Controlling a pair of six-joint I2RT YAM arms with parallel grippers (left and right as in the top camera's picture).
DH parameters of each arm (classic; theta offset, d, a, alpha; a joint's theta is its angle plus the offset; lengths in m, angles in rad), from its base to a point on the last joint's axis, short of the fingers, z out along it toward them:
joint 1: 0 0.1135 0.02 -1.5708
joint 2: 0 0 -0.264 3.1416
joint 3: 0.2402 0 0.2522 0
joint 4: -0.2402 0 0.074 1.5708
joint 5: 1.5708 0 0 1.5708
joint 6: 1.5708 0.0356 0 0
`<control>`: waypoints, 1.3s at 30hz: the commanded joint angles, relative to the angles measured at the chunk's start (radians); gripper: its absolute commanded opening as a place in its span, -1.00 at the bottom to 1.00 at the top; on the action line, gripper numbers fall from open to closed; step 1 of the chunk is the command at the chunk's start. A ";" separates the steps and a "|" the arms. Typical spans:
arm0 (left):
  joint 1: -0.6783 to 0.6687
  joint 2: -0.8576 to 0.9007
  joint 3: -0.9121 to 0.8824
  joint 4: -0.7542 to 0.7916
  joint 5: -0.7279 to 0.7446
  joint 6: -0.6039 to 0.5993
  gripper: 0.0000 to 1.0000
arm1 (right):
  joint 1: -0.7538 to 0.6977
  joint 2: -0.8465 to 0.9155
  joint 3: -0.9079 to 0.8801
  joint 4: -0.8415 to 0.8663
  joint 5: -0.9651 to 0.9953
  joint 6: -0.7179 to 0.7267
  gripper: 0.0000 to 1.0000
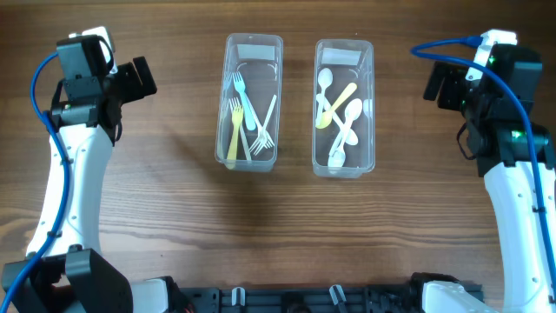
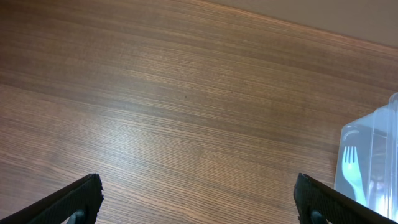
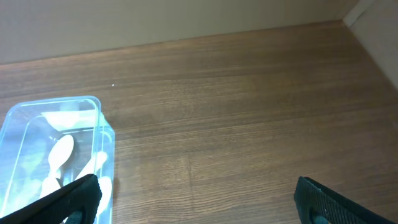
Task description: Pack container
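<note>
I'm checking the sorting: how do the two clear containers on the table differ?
The fork container holds only forks; the spoon container holds only spoons. The fork container's mix includes a blue fork and a yellow fork beside white ones; the spoon container's has one yellow spoon among white ones, no blue. Both are clear, rectangular, lidless, standing side by side, apart.
</note>
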 commanded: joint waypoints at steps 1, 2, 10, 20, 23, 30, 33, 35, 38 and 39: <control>0.004 -0.022 0.010 -0.001 -0.006 -0.017 1.00 | 0.000 0.003 0.014 0.003 0.017 -0.009 1.00; 0.004 -0.022 0.010 -0.001 -0.006 -0.017 0.99 | 0.000 0.003 0.014 0.003 0.017 -0.009 0.99; 0.004 -0.022 0.010 -0.001 -0.006 -0.017 1.00 | 0.000 -0.005 0.014 0.003 0.018 -0.009 1.00; 0.004 -0.022 0.010 -0.003 -0.006 -0.017 0.99 | 0.118 -0.702 0.014 -0.001 0.018 -0.009 0.99; 0.004 -0.022 0.010 -0.003 -0.006 -0.017 0.99 | 0.119 -0.828 0.014 -0.001 0.018 -0.010 1.00; 0.004 -0.022 0.010 -0.003 -0.006 -0.017 1.00 | 0.119 -1.093 -0.129 -0.130 -0.038 0.101 0.99; 0.004 -0.022 0.010 -0.003 -0.006 -0.017 0.99 | 0.119 -1.175 -0.359 -0.059 -0.063 0.098 0.99; 0.004 -0.022 0.010 -0.003 -0.006 -0.017 1.00 | 0.119 -1.203 -0.480 0.013 -0.067 0.099 0.99; 0.004 -0.022 0.010 -0.003 -0.006 -0.017 1.00 | 0.119 -1.249 -0.747 0.232 -0.113 0.100 1.00; 0.004 -0.022 0.010 -0.003 -0.006 -0.017 0.99 | 0.119 -1.252 -0.807 0.277 -0.119 0.103 0.99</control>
